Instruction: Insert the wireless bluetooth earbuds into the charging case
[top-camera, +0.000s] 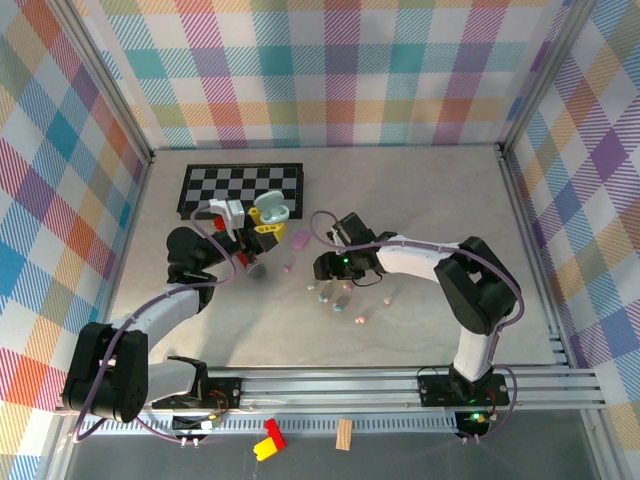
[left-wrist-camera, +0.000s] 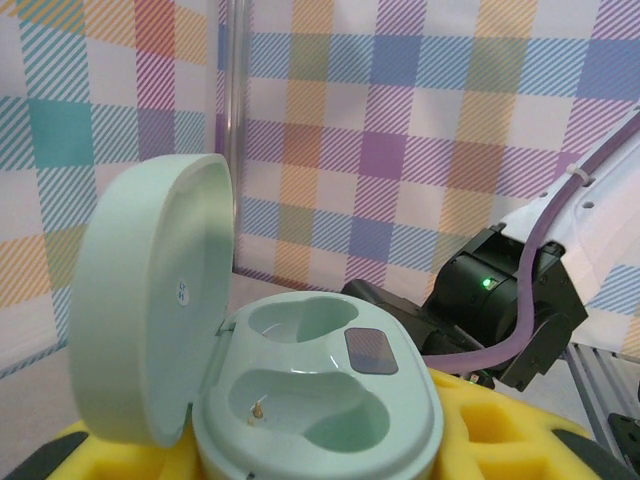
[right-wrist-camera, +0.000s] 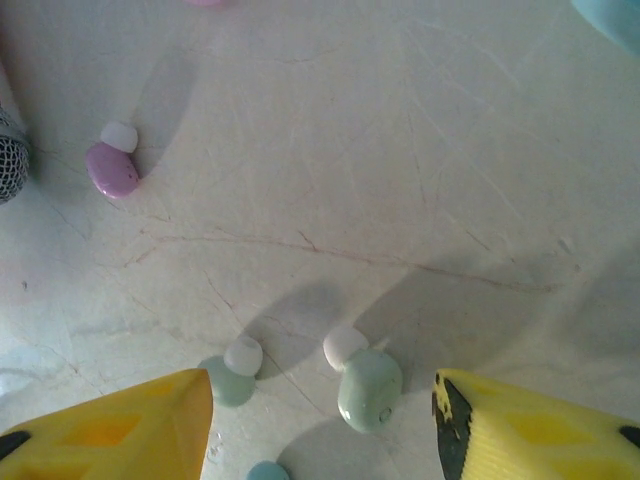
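Over the bench (top-camera: 450, 200), the left hand (top-camera: 262, 226) clamps the open mint charging case (left-wrist-camera: 320, 400) (both wells empty). The right hand (right-wrist-camera: 320, 400) hangs spread wide above a mint earbud (right-wrist-camera: 368, 388) at six o'clock of its view; pickup seems underway, calling for descending and pinching.

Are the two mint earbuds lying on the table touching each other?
Apart. The right wrist view shows a strip of bare table between the first mint earbud and the second mint earbud.
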